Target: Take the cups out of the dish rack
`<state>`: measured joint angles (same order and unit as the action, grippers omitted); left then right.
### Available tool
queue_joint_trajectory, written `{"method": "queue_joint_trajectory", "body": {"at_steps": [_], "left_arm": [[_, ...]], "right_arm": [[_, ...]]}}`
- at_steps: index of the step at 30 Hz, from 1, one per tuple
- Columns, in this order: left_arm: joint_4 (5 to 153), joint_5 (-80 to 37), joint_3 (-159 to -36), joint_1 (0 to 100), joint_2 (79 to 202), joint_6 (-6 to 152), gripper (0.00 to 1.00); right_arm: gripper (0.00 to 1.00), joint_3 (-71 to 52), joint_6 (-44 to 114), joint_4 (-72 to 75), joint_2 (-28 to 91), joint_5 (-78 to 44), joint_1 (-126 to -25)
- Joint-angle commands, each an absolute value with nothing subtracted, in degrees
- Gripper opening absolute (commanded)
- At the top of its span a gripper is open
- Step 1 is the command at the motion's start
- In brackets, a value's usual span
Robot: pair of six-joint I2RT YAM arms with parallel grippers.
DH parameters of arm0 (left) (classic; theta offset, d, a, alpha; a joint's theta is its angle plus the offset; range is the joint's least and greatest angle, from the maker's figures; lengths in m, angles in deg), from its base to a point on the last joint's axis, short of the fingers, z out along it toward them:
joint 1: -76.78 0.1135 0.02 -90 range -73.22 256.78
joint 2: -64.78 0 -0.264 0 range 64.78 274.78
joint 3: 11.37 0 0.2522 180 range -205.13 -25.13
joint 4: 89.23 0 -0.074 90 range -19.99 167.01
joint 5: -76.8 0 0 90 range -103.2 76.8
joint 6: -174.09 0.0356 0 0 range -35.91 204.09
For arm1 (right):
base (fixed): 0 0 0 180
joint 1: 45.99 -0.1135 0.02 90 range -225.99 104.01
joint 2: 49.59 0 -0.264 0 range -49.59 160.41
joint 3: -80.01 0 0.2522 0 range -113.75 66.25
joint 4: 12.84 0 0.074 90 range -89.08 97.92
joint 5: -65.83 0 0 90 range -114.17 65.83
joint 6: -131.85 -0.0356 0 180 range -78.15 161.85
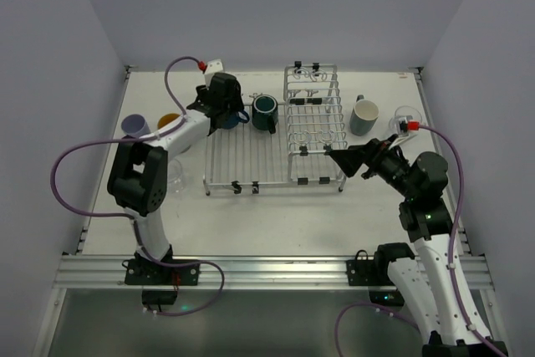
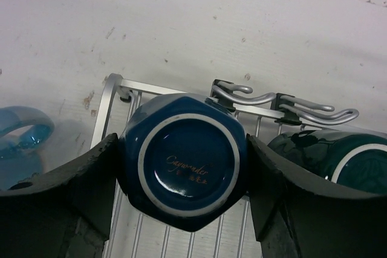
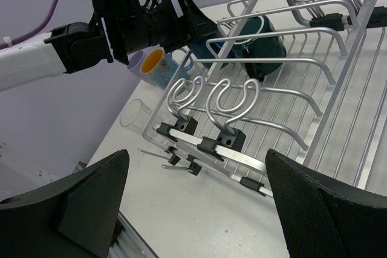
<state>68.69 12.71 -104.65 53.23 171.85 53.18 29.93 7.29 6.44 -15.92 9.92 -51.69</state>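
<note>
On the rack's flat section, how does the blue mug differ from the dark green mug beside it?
The blue mug is held between the fingers of the left gripper; the dark green mug has no gripper on it. The blue mug's wall is faceted, six-sided; the dark green mug's looks round. Both stand upside down on the dish rack, pale foot rings up.

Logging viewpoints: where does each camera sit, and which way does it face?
Top external: above, behind the bases, looking down on dish rack, left arm, right arm.
Left wrist: looks down on upside-down blue mug between its own fingers.
Right wrist: faces across dish rack toward left arm; fingers at bottom corners.
Shared by all: dark green mug.
</note>
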Motion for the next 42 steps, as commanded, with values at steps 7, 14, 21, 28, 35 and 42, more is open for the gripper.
{"method": "queue_joint_trajectory", "body": {"at_steps": [7,14,21,28,35,42], "left_arm": [[79.6,8.1,-97.1,54.5,157.3,55.5,0.15],[82.7,5.4,-89.1,54.5,146.9,55.3,0.00],[85.3,-5.0,-83.5,54.5,135.9,51.1,0.00],[93.3,-21.6,-75.2,54.5,120.7,47.2,0.00],[101.6,-33.6,-69.7,54.4,111.5,41.0,0.00],[110.0,-41.1,-65.7,54.3,107.2,35.4,0.00]], "right_arm": [[0.96,26.4,4.2,5.4,-16.6,12.2,-53.1],[0.96,25.6,0.7,3.0,-16.3,11.8,-55.8],[0.97,24.3,-5.2,-4.0,-15.0,7.0,-61.7],[0.97,22.5,-8.9,-9.6,-10.7,-0.3,-69.5],[0.97,21.8,-12.0,-15.2,-2.9,-6.6,-78.8],[0.97,18.1,-16.3,-23.8,5.4,-8.0,-85.7]]}}
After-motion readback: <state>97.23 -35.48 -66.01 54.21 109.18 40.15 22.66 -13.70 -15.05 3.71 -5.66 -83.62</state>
